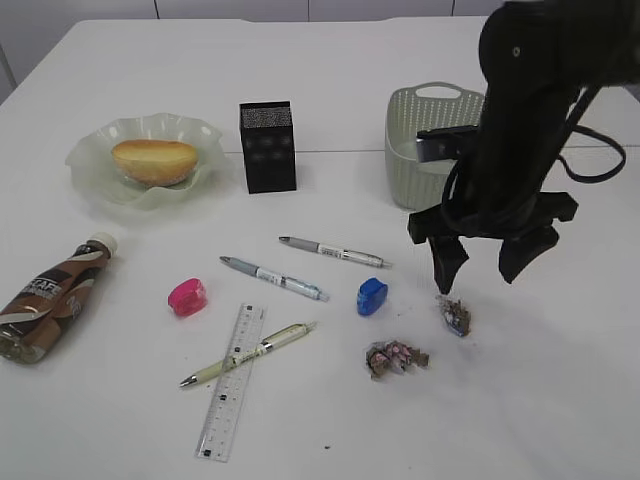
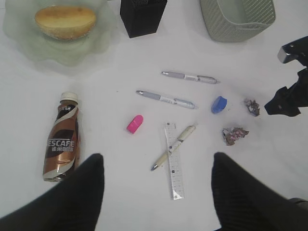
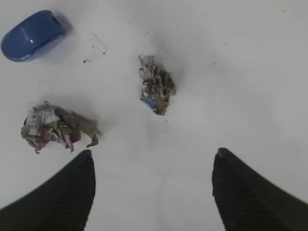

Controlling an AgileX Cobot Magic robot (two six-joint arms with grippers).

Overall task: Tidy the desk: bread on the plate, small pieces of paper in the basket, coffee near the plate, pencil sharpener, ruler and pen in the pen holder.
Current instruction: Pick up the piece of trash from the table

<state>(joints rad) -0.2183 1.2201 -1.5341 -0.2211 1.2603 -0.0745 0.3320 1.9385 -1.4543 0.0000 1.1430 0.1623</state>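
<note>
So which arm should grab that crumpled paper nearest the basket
The right. Its open tool hangs just above that paper scrap, near the basket. The left tool hovers high up and farther back.

Pale wall panels [image 1: 230,8] with dark vertical joints run along the far side of the scene. Fine dark specks [image 3: 91,50] lie scattered on the tabletop [image 3: 240,72]; their nature cannot be determined.
</note>
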